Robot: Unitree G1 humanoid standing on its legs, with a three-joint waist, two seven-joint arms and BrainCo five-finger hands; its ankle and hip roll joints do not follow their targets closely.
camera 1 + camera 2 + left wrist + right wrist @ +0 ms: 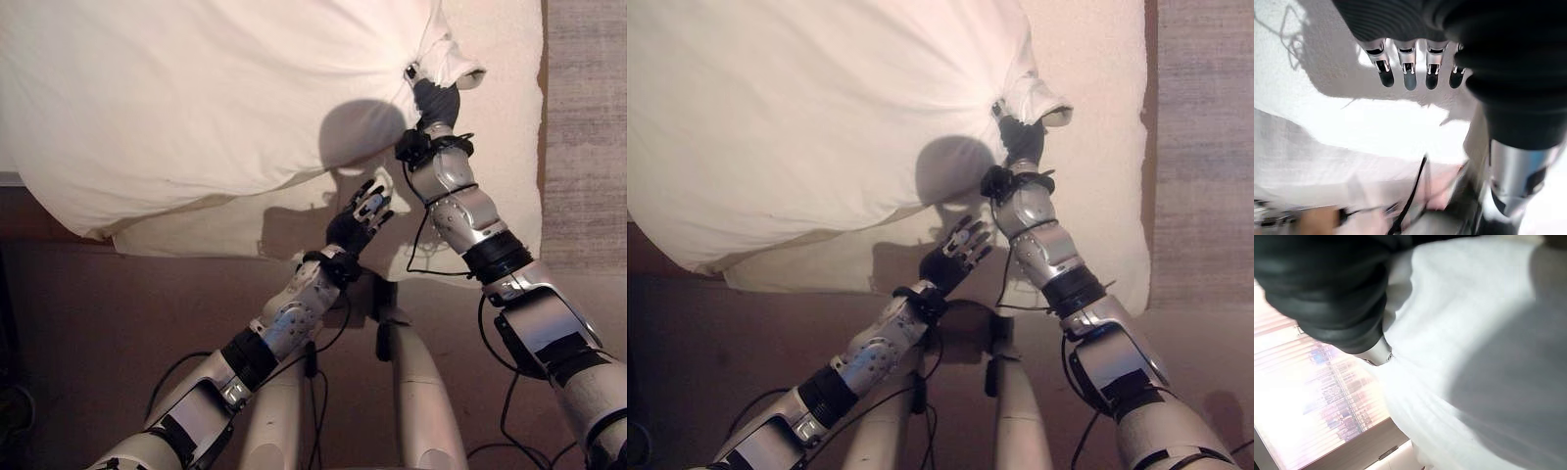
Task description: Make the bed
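Observation:
A large white pillow [176, 108] is lifted above the cream bed sheet [500, 117], sagging to the left. My right hand [434, 96] is shut on the pillow's bunched right corner [446, 59], which sticks out past its fist; the gathered cloth [1415, 382] fans out from that hand in the right wrist view. My left hand [364, 213] is open below the pillow's lower edge, fingers [1409, 73] straight and holding nothing, apart from the cloth.
The bed's near edge [216, 250] runs across the middle, with brown floor [88, 343] below it. A grey woven strip [586, 127] lies past the bed's right edge.

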